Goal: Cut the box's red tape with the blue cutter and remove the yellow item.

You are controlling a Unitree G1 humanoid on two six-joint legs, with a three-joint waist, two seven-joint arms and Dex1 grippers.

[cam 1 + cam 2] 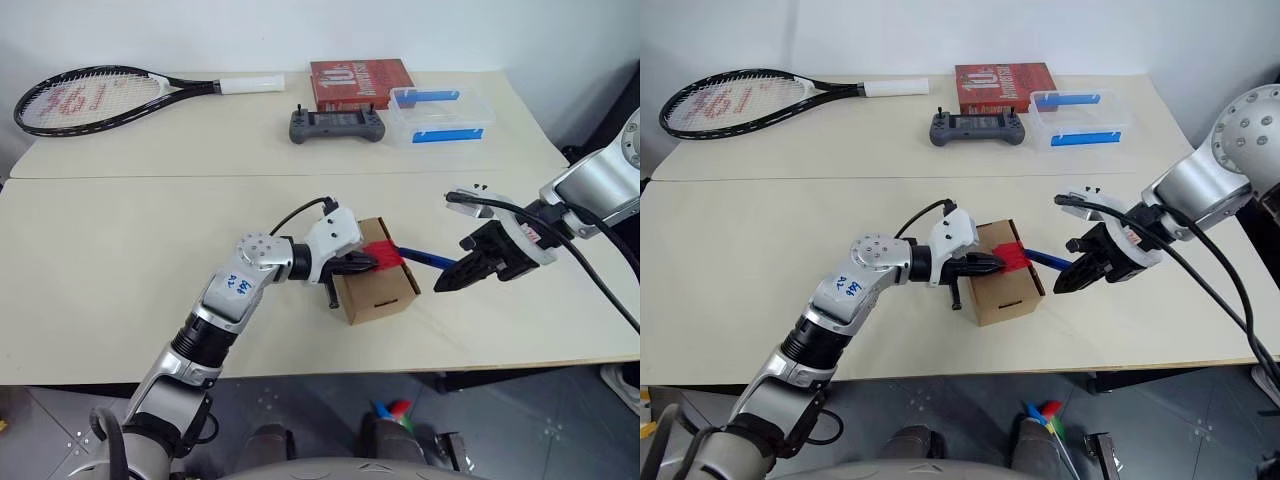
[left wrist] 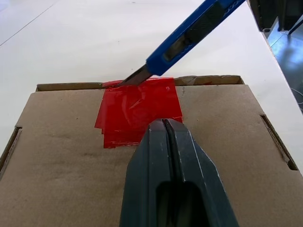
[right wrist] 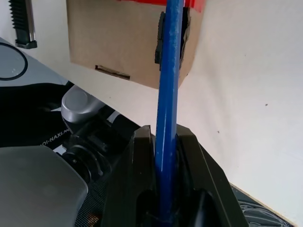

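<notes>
End effector on the left arm [image 1: 368, 264] is pressing down on top of the box [image 1: 380, 290], its two black fingers [image 2: 173, 156] clenched together with nothing between them and their tips resting at the near edge of the red tape [image 2: 138, 109]. That box is sitting on the near part of the desk [image 1: 120, 260], between the two arms, with a dark slot showing in its front side. Across the flap seam the red tape is lying wrinkled, reaching the box's far top edge. Meeting that edge is the metal blade tip of the blue cutter [image 2: 189, 35], which is touching the tape where it folds over the rim. To the right, the right end effector [image 1: 1072, 277] is grasping the blue cutter by its rear end, the slim body running forward between the fingers toward the box and slanting downward. Whether the tape is already slit cannot be told. Along the far side of the desk, a tennis racket [image 1: 100, 98], a grey handheld controller [image 1: 337, 125], a red printed box [image 1: 360, 82] and a clear container with blue clips [image 1: 440, 115] are lying well apart from the work.
</notes>
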